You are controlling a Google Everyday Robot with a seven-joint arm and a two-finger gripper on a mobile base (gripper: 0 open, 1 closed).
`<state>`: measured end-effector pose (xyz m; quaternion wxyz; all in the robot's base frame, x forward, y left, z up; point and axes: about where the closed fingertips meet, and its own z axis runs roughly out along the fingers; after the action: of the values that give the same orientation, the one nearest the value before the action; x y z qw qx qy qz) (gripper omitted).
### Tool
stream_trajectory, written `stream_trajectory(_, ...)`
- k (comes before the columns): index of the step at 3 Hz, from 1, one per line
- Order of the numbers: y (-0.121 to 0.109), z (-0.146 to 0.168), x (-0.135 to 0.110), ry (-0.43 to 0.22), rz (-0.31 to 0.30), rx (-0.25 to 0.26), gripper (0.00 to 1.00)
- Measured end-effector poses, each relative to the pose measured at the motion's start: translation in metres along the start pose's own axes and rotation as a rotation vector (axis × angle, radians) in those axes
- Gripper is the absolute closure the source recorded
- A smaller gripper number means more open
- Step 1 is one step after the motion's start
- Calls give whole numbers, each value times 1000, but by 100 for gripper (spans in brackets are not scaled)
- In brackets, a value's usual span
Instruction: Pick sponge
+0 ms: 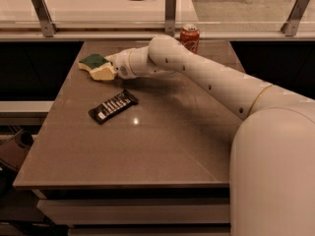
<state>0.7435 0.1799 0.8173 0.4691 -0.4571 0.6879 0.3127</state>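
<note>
1. Nearest on the counter (147,156) lies a black candy bar wrapper (113,106), flat and on a slant. It is well apart from the sponge and is not the target. Any lift should go upward and away from it, not sweep low across it.
2. Further back, toward the counter's far left, the gripper (112,68) sits at the end of the white arm (206,77), right against the sponge (97,66).
3. The sponge is tilted, green scouring side up and pale foam below. Whether the gripper is clamped on it or merely pressed against it, I cannot tell.
4. Judgement: the step in hand is securing and raising the sponge. Foam compresses, so a firm hold across the pale body and a slow, straight rise should prevent it slipping or twisting out.
5. Farthest back, an orange soda can (190,37) stands upright beside the arm. It is the only container here, and its contents are not visible. The arm should stay clear of it while lifting.
</note>
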Motion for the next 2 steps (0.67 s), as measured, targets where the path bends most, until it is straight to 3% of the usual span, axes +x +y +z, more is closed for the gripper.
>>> stream_trajectory(2, -4, -10, -14, 3, -16, 1, 100)
